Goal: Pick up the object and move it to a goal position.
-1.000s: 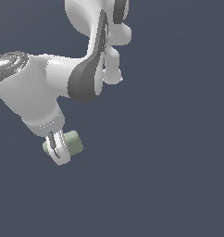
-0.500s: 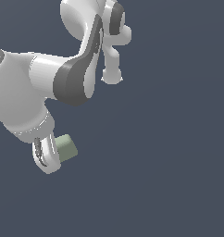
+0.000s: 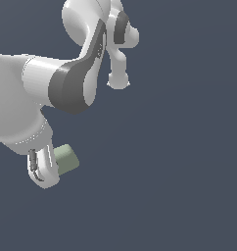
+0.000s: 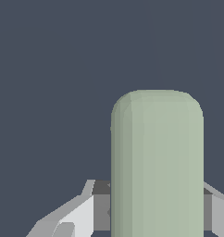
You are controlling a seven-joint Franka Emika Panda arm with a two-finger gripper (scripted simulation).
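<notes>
Plain dark slate-blue backdrop fills both views, featureless, no edges visible; the gripper (image 3: 56, 166) is clamped on the sage-green block (image 3: 67, 158), fingers (image 4: 81, 215) flanking it

A pale sage-green block (image 4: 156, 162) with rounded corners fills much of the wrist view, standing out against a plain dark blue-grey background. The pincer (image 4: 153, 213) closes on it: 1 white finger (image 4: 79, 217) shows on one side, another on the opposite side, both touching it.
</notes>
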